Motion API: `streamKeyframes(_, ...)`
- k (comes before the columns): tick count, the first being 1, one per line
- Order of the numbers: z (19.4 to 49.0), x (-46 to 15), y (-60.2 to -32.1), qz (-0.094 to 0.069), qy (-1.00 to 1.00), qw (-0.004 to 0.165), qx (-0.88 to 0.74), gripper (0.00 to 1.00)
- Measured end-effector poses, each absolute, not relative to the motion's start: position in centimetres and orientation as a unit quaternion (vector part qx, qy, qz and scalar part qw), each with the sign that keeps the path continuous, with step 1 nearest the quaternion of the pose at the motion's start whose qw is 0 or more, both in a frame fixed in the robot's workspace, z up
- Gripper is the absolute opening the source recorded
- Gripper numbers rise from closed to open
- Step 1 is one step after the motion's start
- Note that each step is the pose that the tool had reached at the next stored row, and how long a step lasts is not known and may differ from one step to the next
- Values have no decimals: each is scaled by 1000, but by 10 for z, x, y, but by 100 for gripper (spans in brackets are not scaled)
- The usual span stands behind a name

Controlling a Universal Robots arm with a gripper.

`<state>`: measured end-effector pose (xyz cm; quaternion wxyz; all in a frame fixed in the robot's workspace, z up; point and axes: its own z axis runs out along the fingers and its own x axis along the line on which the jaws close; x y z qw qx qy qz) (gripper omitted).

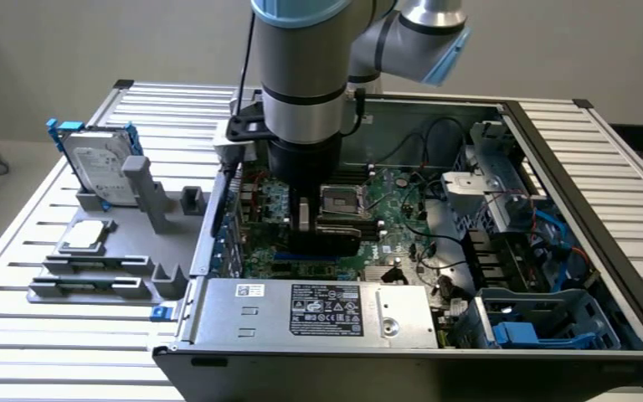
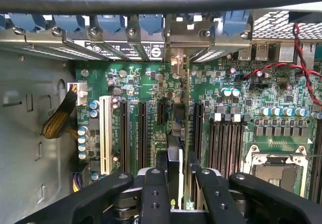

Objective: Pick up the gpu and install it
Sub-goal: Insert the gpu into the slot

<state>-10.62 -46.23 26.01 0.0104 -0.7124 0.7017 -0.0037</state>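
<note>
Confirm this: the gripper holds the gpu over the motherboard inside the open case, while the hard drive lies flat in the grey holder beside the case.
One thing is wrong. The exterior view shows the hard drive standing upright in the grey holder, not lying flat. The rest is right: the gripper holds the gpu over the motherboard inside the open case.

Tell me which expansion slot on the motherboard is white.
The end slot nearest the yellow cable bundle; the other slots in the row are black.
</note>
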Motion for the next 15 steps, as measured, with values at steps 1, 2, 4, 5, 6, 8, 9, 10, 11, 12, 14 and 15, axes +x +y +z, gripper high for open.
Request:
streamKeyframes(1,260,-106,-462,-3,702,10,-712,26)
streamKeyframes(2,260,-106,-462,-3,702,10,-712,26)
streamKeyframes(4,260,-106,-462,-3,702,9,-712,26)
streamKeyframes(5,260,-106,-462,-2,702,9,-712,26)
streamKeyframes(6,259,-106,-462,-2,702,9,-712,26)
streamKeyframes(8,259,-106,-462,-1,702,8,-712,26)
streamKeyframes(9,259,-106,-462,0,703,7,-711,26)
streamKeyframes(10,259,-106,-462,1,703,6,-711,26)
streamKeyframes(11,259,-106,-462,1,703,6,-711,26)
streamKeyframes(12,259,-106,-462,2,703,5,-711,26)
streamKeyframes(14,259,-106,-462,4,703,3,-711,26)
streamKeyframes(15,259,-106,-462,4,703,2,-711,26)
